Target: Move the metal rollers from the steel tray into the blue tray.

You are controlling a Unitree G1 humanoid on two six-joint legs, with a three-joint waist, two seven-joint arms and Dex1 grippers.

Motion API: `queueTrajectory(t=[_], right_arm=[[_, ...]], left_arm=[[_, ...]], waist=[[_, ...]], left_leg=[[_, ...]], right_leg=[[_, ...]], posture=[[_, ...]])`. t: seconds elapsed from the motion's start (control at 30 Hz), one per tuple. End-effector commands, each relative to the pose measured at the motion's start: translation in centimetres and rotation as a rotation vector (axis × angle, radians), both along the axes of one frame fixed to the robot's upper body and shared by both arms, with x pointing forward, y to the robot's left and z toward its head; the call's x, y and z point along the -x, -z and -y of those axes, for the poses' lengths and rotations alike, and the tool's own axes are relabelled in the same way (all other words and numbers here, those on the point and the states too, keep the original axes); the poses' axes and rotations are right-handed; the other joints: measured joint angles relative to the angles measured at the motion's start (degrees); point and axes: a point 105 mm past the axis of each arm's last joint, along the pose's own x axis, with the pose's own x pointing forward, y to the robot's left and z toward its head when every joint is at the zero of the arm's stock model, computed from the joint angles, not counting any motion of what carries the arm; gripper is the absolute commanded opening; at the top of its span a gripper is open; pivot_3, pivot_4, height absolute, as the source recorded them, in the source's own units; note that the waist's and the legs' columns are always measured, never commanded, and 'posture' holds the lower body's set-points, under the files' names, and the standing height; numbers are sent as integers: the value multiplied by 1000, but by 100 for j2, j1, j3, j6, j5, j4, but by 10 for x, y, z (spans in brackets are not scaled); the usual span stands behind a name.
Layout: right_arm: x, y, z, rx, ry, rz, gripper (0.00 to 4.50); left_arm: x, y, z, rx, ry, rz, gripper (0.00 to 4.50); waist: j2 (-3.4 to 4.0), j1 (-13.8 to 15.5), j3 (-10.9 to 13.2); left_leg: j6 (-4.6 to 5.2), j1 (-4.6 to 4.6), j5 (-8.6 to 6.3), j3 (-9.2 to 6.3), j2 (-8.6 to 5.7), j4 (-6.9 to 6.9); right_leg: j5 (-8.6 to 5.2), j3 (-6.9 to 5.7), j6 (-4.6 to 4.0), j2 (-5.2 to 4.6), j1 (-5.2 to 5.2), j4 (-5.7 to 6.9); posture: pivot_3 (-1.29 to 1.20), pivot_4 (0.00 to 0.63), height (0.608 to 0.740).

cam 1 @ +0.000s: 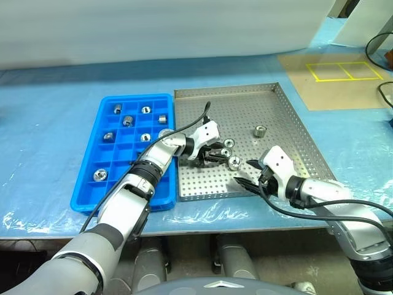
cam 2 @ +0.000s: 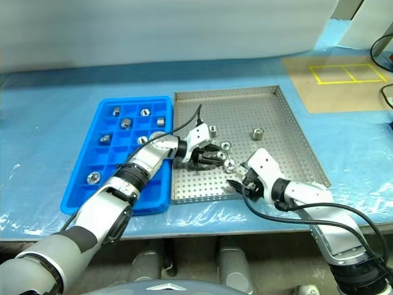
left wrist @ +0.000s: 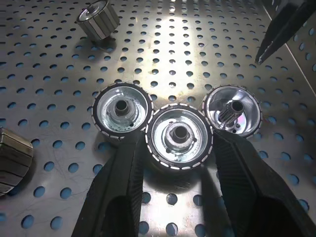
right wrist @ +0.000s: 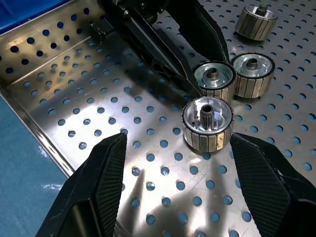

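Observation:
The steel tray (cam 1: 288, 117) lies at centre right, with several metal rollers on its perforated floor. My left gripper (cam 1: 216, 155) reaches in from the blue tray's side, its fingers (left wrist: 128, 168) pressed on both sides of the middle roller (left wrist: 178, 136) of a cluster of three. That roller still rests on the tray floor. A neighbouring roller (right wrist: 207, 121) stands just beyond my open right gripper (cam 1: 244, 173), which touches nothing. Another roller (cam 1: 260, 130) stands alone further back. To the left, the blue tray (cam 1: 86, 184) holds several rollers (cam 1: 128, 120) in separate compartments.
A blue plastic sheet covers the table. A brown board with a yellow taped rectangle (cam 1: 344, 72) lies at the back right, and black cables (cam 1: 381, 92) run along the right edge. The table's front edge is close below both trays.

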Motion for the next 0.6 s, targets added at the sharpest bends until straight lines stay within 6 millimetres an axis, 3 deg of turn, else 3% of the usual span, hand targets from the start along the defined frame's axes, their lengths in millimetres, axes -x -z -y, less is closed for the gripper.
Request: queueTrajectory(t=[0.03,0.27,0.6], right_arm=[[-11,-10,-2,-7,15,69,3371],[-28,-9,1,-5,66,117,3371],[-35,-3,-9,-1,38,121,3371]], left_arm=[[-6,-17,6,57,-25,22,1783],[-5,-21,10,97,-40,1,1783],[-7,-35,3,162,-68,-11,1783]], waist=[[0,1,0],[0,4,0],[0,6,1]], left_leg=[[0,0,0,0,0,0],[1,-1,0,0,-1,-1],[2,-2,1,0,1,-1]], right_leg=[[0,0,-1,0,0,0],[1,-1,-2,-1,-1,0],[2,-1,-4,-1,-2,1]], posture=[[-454,150,740],[-436,150,740],[-399,150,740]])
